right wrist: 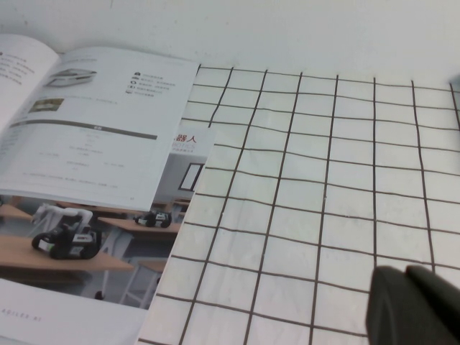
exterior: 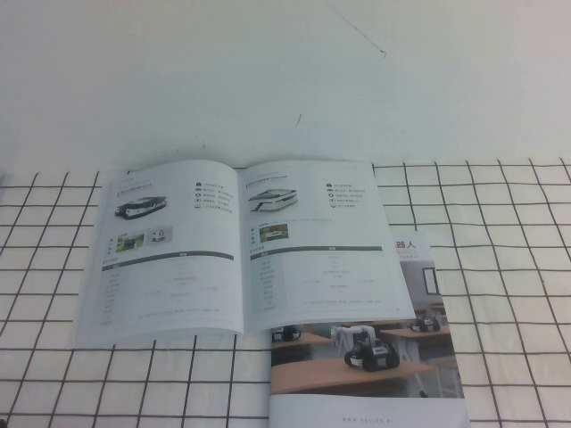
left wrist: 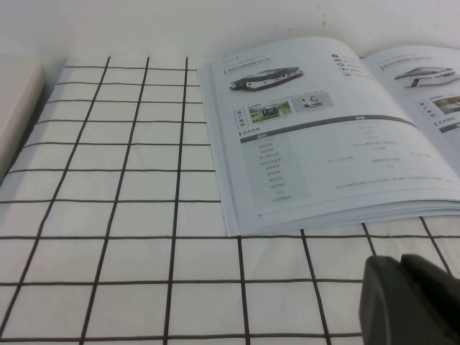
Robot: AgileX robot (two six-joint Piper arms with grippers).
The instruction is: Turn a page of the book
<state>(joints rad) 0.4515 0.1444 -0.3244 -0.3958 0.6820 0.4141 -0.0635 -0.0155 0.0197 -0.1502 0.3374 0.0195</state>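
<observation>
The high view looks down from the robot's side onto the open book (exterior: 243, 245). Both wrist views skim low over the surface (left wrist: 108, 215) from opposite sides, sharing that book. The left gripper (left wrist: 410, 298) and right gripper (right wrist: 413, 305) each edge their own view.

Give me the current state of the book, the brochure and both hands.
book: open flat, its right part lying on the brochure.
page: right-hand leaf, lying flat, not lifted.
brochure: closed, cover up, partly under the book.
left hand: off the book, over the grid cloth.
right hand: off the book, over the cloth.
</observation>
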